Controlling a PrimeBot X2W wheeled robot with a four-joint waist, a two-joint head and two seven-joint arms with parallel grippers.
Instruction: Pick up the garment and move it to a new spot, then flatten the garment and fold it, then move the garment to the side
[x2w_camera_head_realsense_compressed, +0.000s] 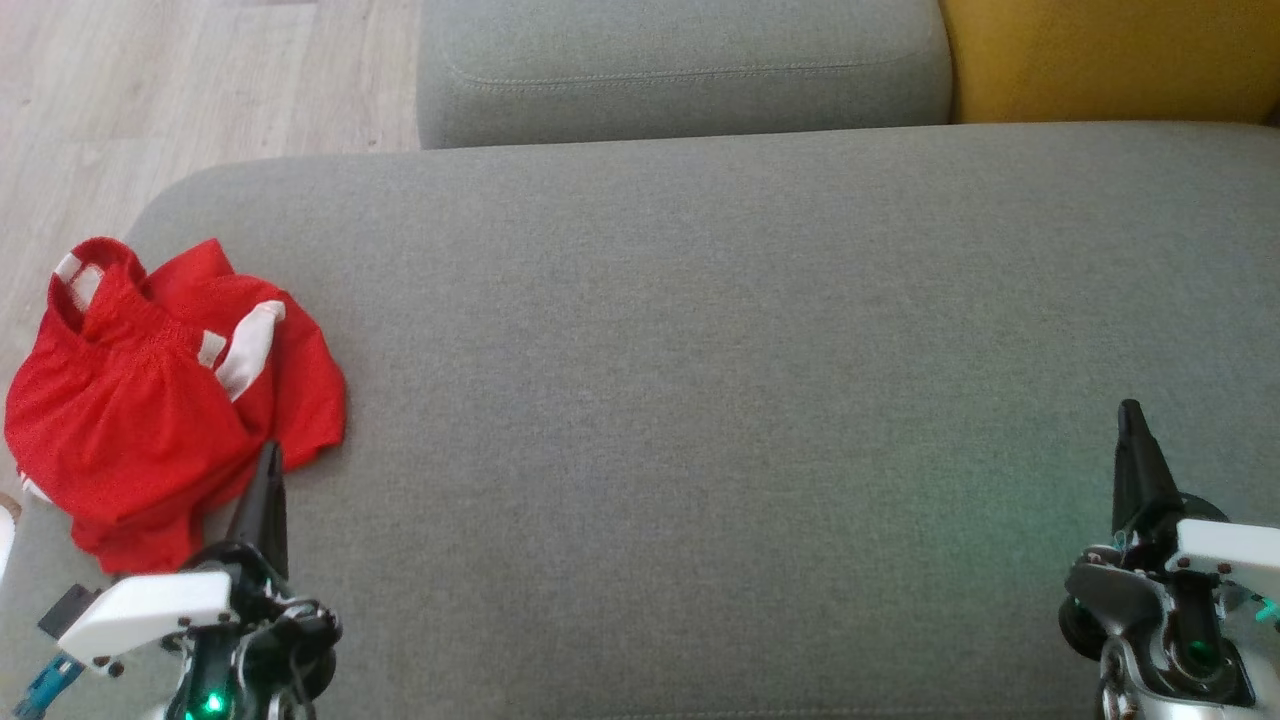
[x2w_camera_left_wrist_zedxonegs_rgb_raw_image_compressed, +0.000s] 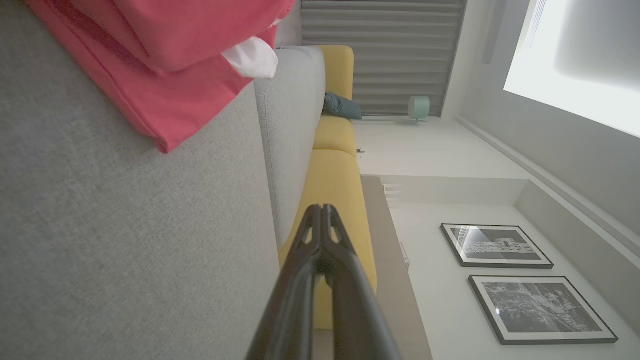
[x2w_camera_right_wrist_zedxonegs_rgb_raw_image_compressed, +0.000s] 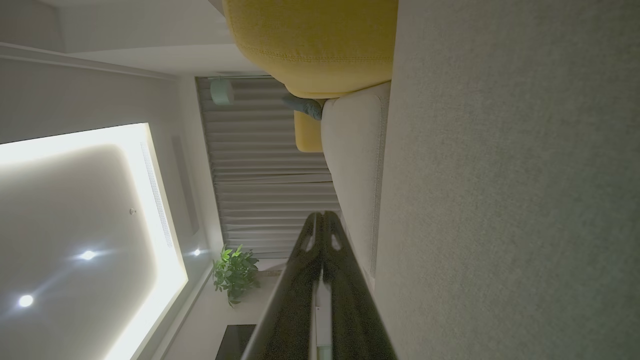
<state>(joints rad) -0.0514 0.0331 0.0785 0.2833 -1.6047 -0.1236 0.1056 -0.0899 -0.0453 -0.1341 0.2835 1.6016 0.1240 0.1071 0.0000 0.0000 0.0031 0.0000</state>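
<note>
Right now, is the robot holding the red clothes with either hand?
No. The left gripper and right gripper are shut on nothing; the red garment lies loose on the grey sofa.

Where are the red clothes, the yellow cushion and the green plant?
red clothes (x2w_camera_head_realsense_compressed: 130, 420): head view, on the crumpled middle.
yellow cushion (x2w_camera_head_realsense_compressed: 1110, 60): head view, on its front face.
green plant (x2w_camera_right_wrist_zedxonegs_rgb_raw_image_compressed: 235, 272): right wrist view, on its leaves.
</note>
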